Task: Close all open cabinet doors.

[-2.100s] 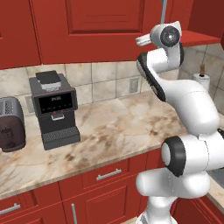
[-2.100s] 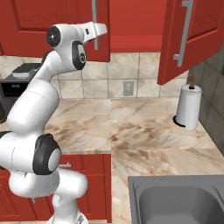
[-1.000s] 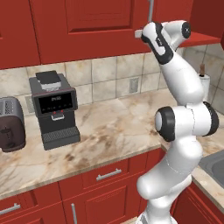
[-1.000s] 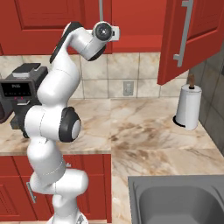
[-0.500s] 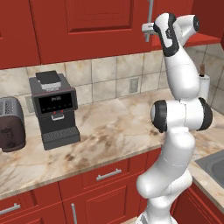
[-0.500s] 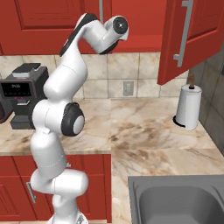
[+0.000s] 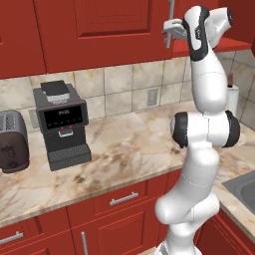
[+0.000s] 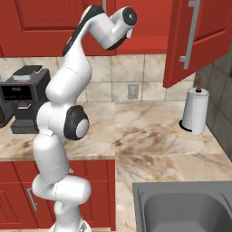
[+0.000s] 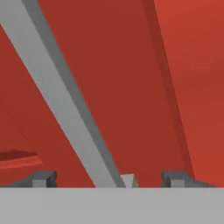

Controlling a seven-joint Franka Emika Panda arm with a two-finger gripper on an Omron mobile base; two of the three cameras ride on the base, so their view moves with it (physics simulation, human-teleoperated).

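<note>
A closed red cabinet door (image 7: 94, 30) hangs above the counter, its long grey bar handle (image 7: 172, 11) at its right edge. My gripper (image 7: 171, 31) is raised to the lower end of that handle. In the hand view the handle (image 9: 65, 100) runs slantwise between my two fingertips (image 9: 43, 178), which stand wide apart; the gripper (image 9: 109, 180) is open around the bar. Further right, another cabinet door (image 8: 201, 31) stands swung out into the room, with its handle (image 8: 189, 34) facing me. The cabinet's red underside (image 7: 219, 46) shows behind my arm.
On the marble counter (image 7: 129, 144) stand a black coffee machine (image 7: 62, 124) and a toaster (image 7: 12, 147) at the left. A paper towel roll (image 8: 195, 111) stands below the swung-out door. A sink (image 8: 181, 208) lies at the front right. Red drawers run under the counter.
The arm has straightened upward and the hand has turned and risen a little to the right, up to the closed door's handle. That door has swung shut; the other has not moved.
</note>
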